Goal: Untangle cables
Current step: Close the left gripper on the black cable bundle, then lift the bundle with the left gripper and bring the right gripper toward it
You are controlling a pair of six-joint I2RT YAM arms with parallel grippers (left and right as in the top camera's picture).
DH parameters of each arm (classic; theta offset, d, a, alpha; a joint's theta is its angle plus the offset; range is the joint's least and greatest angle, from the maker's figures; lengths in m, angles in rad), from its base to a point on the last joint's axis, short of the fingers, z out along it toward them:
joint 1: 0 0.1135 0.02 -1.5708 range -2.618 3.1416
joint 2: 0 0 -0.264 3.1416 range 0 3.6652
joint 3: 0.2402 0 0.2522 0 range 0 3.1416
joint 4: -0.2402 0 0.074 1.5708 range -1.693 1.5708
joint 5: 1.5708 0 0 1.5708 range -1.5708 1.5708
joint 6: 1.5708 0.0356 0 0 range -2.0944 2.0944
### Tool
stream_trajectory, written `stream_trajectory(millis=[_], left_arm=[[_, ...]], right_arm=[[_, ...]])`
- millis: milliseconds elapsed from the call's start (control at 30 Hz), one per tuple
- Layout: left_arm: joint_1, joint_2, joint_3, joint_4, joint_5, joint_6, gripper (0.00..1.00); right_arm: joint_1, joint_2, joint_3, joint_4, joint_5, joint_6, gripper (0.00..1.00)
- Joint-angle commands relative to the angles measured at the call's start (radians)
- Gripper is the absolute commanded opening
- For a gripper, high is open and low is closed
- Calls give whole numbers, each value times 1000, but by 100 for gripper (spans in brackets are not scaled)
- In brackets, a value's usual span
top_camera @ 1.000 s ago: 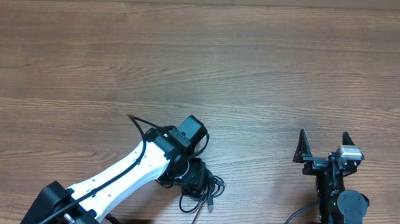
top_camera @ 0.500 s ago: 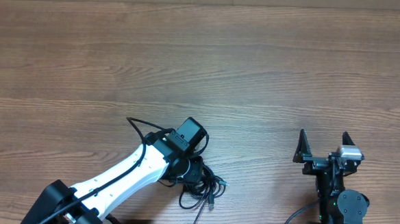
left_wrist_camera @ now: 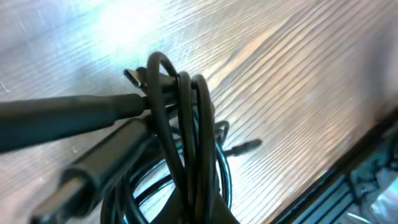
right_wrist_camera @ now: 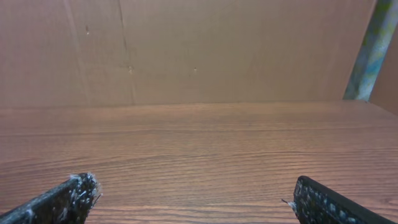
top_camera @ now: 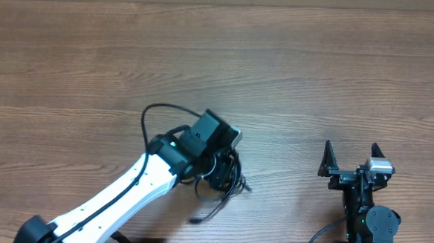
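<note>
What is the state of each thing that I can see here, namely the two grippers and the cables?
cables: bundled in tangled loops, held above the table, one end hanging down.
left gripper: shut on the cables.
right gripper: open, empty, apart from the cables.

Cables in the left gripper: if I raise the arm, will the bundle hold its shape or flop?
Probably floppy: the cables hang in slack loops from the left gripper. Likely light, being thin cords. The loose plug end may swing and snag.
</note>
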Motion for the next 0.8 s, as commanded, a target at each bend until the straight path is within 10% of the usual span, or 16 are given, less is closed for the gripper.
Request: stream_trajectory(millis=[0,533,600,767], left_arm=[[-5,-73,127,-57,-4,133,4],[-6,-232,311,-313,-70,375,4],[-6,-232,311,-317,56,548,4],[-5,-232,311,-288,67,554,4]], right_arm=[[4,-8,-10,6,1,-2,100],[4,-8,-10,10,55,-8,100],[4,-8,-10,21,-143,139,100],[4,-8,-10,33,-369,406,100]])
